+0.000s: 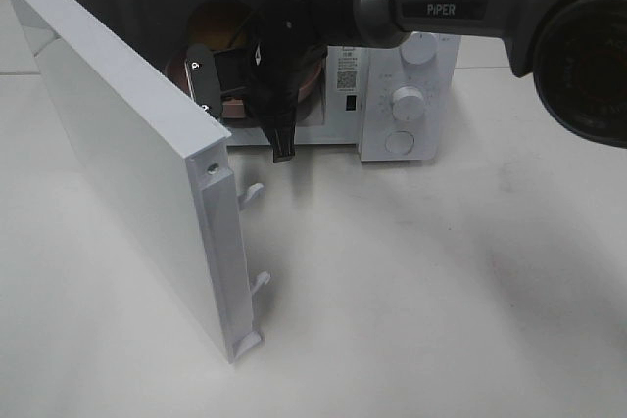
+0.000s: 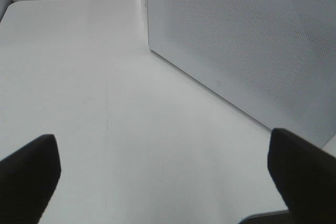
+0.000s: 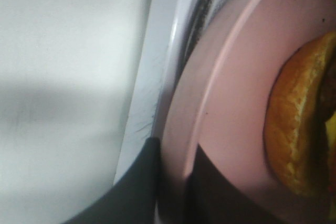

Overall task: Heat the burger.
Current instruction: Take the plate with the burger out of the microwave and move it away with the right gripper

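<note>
The burger [image 3: 302,129] lies on a round pink plate [image 3: 231,103] inside the open white microwave [image 1: 411,56]. In the exterior high view its brown bun [image 1: 217,22] shows in the oven cavity, behind the arm. My right gripper [image 3: 176,182] reaches into the cavity and is shut on the plate's near rim, one dark finger [image 3: 139,187] under it and one over it. From above, the right gripper [image 1: 240,95] hides most of the plate [image 1: 306,87]. My left gripper [image 2: 168,182] stands open above the bare table, holding nothing.
The microwave door [image 1: 118,154] swings wide open toward the front left, its latch hooks [image 1: 257,286] sticking out. Its perforated panel [image 2: 247,45] stands close to my left gripper. Control knobs [image 1: 408,100] sit on the oven's right side. White table [image 1: 441,291] spreads in front.
</note>
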Available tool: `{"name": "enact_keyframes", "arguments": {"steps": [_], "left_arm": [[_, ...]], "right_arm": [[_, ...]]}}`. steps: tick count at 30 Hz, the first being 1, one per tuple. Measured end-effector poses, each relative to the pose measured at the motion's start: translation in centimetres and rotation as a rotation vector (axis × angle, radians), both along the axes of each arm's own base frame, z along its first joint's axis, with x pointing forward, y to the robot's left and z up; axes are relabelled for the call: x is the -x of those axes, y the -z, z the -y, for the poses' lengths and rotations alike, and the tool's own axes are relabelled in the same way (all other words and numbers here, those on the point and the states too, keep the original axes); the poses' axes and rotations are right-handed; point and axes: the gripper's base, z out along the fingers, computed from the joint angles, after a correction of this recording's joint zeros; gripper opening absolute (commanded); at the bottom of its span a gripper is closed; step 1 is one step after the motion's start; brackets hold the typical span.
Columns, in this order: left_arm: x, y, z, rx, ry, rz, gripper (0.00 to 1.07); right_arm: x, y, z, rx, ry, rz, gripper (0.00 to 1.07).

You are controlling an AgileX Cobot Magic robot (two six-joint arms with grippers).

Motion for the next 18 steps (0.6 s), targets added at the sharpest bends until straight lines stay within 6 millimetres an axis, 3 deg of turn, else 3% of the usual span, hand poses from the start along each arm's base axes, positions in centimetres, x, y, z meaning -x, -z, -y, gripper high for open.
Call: {"name": "enact_keyframes", "arguments": {"steps": [9, 18], "left_arm": [[0.0, 0.0, 0.0, 0.000, 0.000, 0.000, 1.00], [0.0, 0.0, 0.0, 0.000, 0.000, 0.000, 1.00]], "right_arm": [[1.2, -1.0, 0.3, 0.050, -0.077, -0.022, 0.00], [3.8, -2.2, 1.6, 0.090, -0.258, -0.042, 0.00]]}}
